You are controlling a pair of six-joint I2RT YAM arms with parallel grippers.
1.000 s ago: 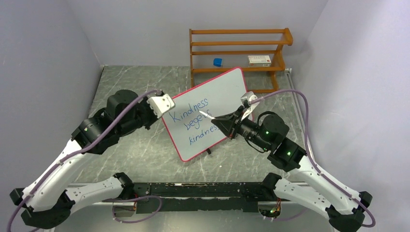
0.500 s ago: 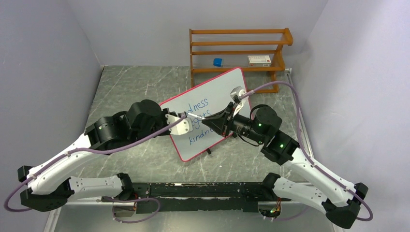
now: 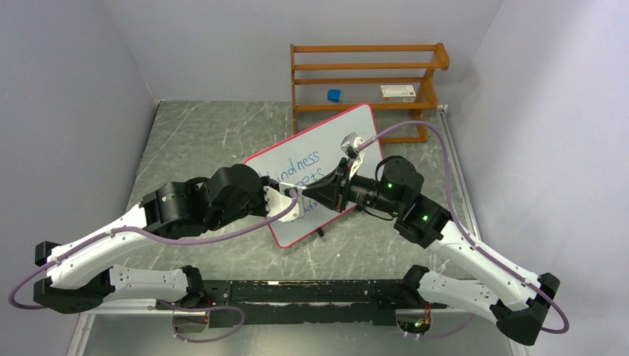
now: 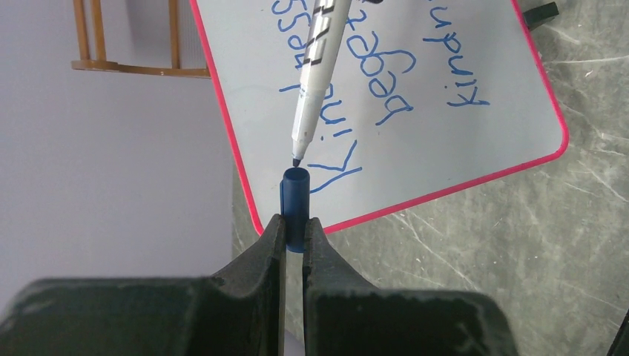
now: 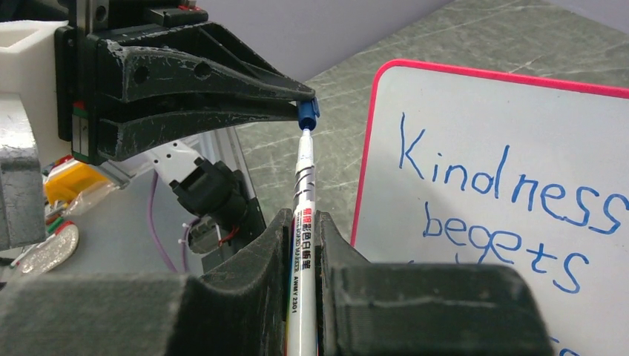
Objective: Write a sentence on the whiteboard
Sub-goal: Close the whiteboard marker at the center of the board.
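Observation:
The whiteboard lies tilted on the table, red-rimmed, with the blue sentence "Kindness begets kindness" on it. It also shows in the left wrist view and the right wrist view. My left gripper is shut on a blue marker cap, open end facing away. My right gripper is shut on a white marker. The marker's tip is right at the cap's mouth. Both grippers meet over the board's near-left part, left and right.
A wooden rack stands at the back, holding a small blue object and a white box. The table is grey marble. Purple cables loop from both wrists.
My left arm swung right from the board's left edge to over its near-left part. My right gripper moved left with the marker. Cap and marker tip now meet.

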